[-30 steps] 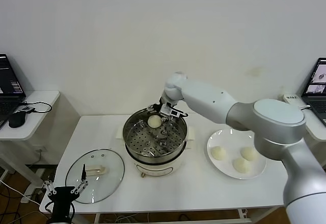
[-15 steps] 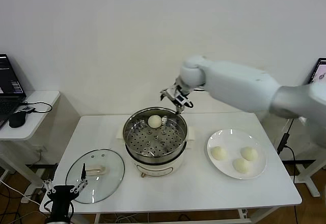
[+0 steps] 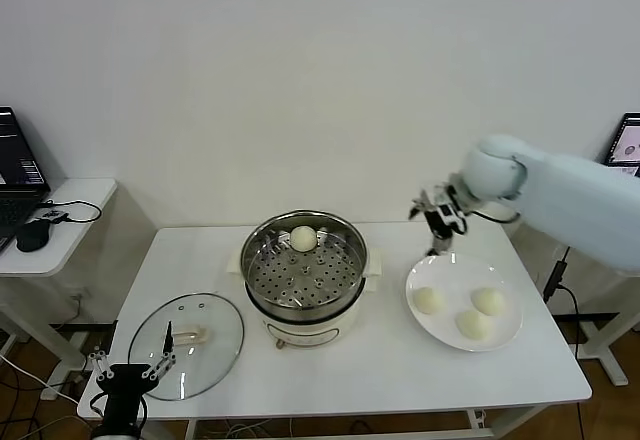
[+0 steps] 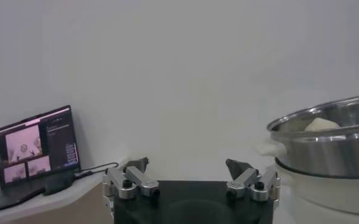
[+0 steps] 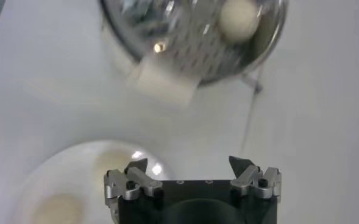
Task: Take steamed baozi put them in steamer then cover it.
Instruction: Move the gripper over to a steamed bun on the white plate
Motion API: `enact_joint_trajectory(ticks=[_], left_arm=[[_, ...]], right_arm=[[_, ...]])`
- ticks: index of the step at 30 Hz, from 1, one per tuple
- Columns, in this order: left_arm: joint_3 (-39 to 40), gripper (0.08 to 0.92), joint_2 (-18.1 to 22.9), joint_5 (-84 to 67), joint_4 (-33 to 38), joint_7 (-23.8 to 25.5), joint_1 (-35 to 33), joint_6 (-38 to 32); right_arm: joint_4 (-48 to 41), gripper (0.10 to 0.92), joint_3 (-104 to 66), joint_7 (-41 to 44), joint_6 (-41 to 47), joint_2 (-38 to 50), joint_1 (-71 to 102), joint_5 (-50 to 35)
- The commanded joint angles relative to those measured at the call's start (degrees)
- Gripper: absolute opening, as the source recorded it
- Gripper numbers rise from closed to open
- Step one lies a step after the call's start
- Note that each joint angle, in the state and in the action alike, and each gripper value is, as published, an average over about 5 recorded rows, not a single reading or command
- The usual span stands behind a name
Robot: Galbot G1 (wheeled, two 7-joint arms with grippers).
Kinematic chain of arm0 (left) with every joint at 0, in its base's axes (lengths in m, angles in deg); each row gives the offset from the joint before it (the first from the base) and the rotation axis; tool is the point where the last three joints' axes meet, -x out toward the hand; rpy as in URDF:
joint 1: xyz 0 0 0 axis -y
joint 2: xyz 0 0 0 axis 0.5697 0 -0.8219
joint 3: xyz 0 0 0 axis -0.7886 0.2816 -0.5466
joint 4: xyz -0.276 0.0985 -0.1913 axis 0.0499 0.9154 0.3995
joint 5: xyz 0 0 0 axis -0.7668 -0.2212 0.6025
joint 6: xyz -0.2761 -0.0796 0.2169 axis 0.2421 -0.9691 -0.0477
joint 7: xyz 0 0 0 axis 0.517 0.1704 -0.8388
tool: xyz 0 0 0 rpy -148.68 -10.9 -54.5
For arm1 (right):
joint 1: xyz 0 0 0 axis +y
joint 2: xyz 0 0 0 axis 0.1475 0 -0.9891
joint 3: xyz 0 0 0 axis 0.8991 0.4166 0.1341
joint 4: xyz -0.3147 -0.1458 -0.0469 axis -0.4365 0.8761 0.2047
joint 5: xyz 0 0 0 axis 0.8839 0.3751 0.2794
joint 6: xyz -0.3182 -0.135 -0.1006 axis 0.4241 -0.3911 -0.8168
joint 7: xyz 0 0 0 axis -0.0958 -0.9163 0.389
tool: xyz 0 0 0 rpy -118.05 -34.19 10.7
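Head view shows the right gripper (image 3: pixel 436 228) has swung away from the round shiny steel steamer (image 3: pixel 305 275) and now hangs above the far rim of the flat white plate (image 3: pixel 447 332) near the table's right edge, its fingers spread and empty. One small cream-white baozi (image 3: pixel 303 238) stays on the perforated tray at the steamer's far side; three more (image 3: pixel 429 300) remain on the plate. The clear glass cover with its cream handle (image 3: pixel 187 344) lies unmoved by the table's front left corner, where the left gripper (image 3: pixel 131 368) waits, spread wide.
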Motion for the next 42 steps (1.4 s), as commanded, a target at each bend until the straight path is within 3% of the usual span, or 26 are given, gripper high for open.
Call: enact_joint_trajectory(ticks=[1, 13, 26, 42], left_arm=[[-0.1, 0.823, 0.1, 0.1, -0.3, 0.0, -0.1, 0.1], [-1.4, 0.823, 0.9, 0.2, -1.0, -0.2, -0.9, 0.1], [-1.4, 0.823, 1.1, 0.5, -1.8, -0.3, -0.6, 0.1], [-0.7, 0.823, 1.2, 0.5, -2.1, -0.3, 0.0, 0.2]], right_arm=[[-1.4, 0.823, -9.9, 0.7, 0.9, 4.8, 15.0, 7.2], [-10.0, 0.822, -11.0, -1.2, -1.5, -7.4, 19.4, 10.7], [-15.7, 0.82, -12.8, -1.7, -3.0, -10.8, 22.7, 14.4], [-17.3, 0.693, -14.3, -2.1, -2.7, -11.8, 24.1, 15.5]])
